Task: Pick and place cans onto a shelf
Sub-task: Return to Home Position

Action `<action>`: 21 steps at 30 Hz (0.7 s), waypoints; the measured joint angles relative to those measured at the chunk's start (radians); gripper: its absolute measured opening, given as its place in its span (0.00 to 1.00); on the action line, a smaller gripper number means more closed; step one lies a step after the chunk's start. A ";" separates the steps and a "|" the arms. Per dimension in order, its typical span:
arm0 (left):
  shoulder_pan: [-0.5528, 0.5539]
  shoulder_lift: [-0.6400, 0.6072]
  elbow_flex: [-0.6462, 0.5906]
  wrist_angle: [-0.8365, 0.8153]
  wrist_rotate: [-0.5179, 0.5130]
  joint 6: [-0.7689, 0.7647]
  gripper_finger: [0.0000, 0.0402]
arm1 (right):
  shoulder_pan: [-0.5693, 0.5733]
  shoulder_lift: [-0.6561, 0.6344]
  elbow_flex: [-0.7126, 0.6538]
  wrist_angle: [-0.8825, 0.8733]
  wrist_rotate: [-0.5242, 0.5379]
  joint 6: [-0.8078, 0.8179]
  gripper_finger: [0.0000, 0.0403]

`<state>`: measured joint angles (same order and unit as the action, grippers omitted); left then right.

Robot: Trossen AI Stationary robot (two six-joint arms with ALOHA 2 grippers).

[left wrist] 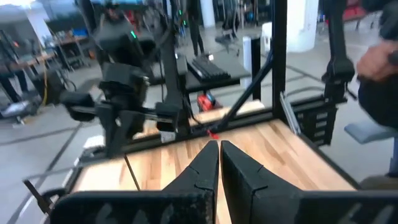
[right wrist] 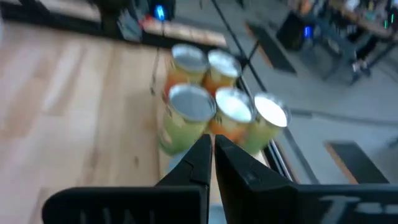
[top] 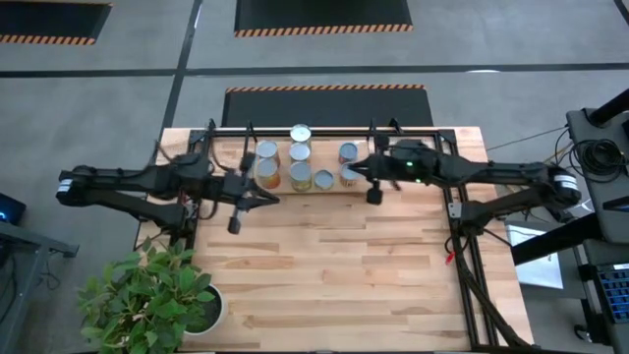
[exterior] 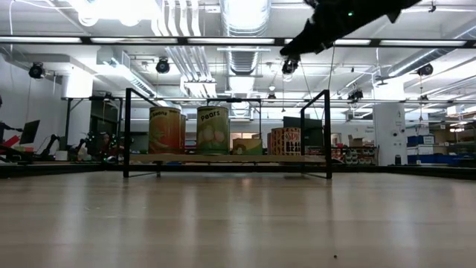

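Several cans [top: 300, 154] with silvery tops stand upright in a cluster on the shelf [top: 413, 131] at the table's far edge. In the low view an orange can [exterior: 165, 130] and a green can [exterior: 213, 130] stand on the shelf's board [exterior: 245, 158]. My right gripper [top: 373, 195] hangs above the table just near and right of the cans, shut and empty; its wrist view looks down on the cans [right wrist: 189, 102]. My left gripper [top: 235, 223] is over the table to the near left of the cans, shut and empty.
A leafy plant in a white pot [top: 147, 295] stands at the table's near left corner. Black frame posts [top: 457, 211] run along the table's right side. A person's hand [left wrist: 378, 59] shows beyond the table in the left wrist view.
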<state>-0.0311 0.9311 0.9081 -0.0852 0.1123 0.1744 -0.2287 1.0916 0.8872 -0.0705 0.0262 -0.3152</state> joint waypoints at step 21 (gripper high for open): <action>0.000 -0.325 -0.414 0.126 0.001 -0.050 0.00 | 0.002 -0.225 -0.255 0.263 -0.137 -0.021 0.02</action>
<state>-0.0311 0.6060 0.4946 0.0405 0.1133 0.1240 -0.2272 0.8664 0.6323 0.1929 -0.1113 -0.3361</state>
